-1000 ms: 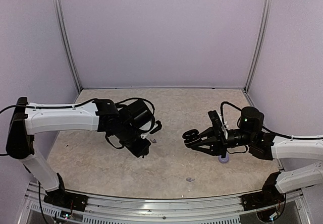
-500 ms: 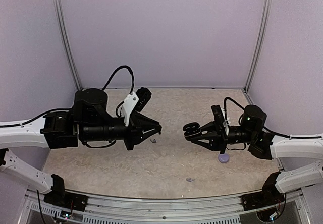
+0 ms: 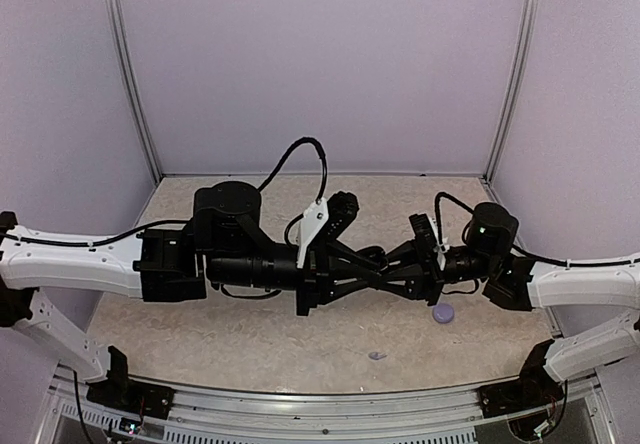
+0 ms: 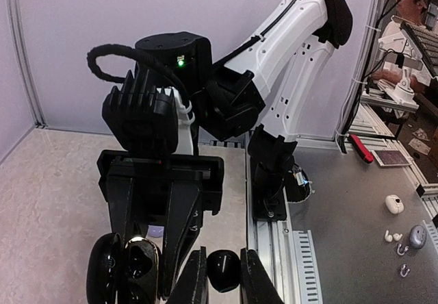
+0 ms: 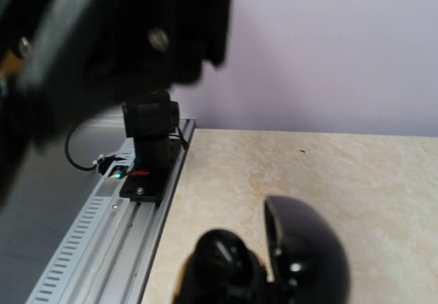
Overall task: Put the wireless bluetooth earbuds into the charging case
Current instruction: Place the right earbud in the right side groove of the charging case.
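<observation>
My left gripper (image 4: 222,259) is shut on a glossy black earbud (image 4: 224,271), pinched between both fingertips. Straight in front of it my right gripper (image 3: 386,264) holds the black charging case (image 4: 140,271) with its lid (image 4: 102,273) swung open. In the right wrist view the case body (image 5: 220,257) and its open lid (image 5: 304,249) fill the bottom of the frame, blurred. From above, the two grippers meet tip to tip over the middle of the table, left gripper (image 3: 376,276) level with the case. A pale lavender earbud (image 3: 376,355) lies on the table near the front.
A small round lavender piece (image 3: 442,313) rests on the table under the right arm. The aluminium rail (image 4: 270,249) runs along the table's near edge. Beyond it, white buds and small cases (image 4: 393,205) lie on a grey bench.
My left arm has swung right to the table's middle with the black earbud, until its tips face the case. The right gripper lifted slightly and kept holding the case.
</observation>
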`<action>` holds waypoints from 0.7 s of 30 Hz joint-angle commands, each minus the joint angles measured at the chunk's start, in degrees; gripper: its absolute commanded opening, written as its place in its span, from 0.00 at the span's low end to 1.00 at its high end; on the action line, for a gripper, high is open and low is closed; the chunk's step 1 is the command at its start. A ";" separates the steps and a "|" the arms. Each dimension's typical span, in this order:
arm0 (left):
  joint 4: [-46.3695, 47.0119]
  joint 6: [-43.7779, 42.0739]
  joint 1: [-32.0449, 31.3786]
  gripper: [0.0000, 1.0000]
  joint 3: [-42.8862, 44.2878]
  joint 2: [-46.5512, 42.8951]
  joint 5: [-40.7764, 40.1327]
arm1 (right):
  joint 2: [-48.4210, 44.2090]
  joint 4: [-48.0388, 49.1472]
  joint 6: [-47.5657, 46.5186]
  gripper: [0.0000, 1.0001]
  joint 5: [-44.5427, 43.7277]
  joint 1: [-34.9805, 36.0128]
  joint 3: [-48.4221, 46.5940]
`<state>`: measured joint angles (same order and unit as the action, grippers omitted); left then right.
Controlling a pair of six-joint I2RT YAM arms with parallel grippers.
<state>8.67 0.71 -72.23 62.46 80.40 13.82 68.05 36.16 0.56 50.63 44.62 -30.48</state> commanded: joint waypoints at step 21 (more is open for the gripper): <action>2.25 1.88 1.98 0.03 3.09 4.46 10.07 | -0.06 -2.25 -3.82 0.00 -0.35 3.72 -2.44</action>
<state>9.98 1.87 -70.78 65.82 84.68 22.17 68.03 32.47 -4.40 50.52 47.90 -31.83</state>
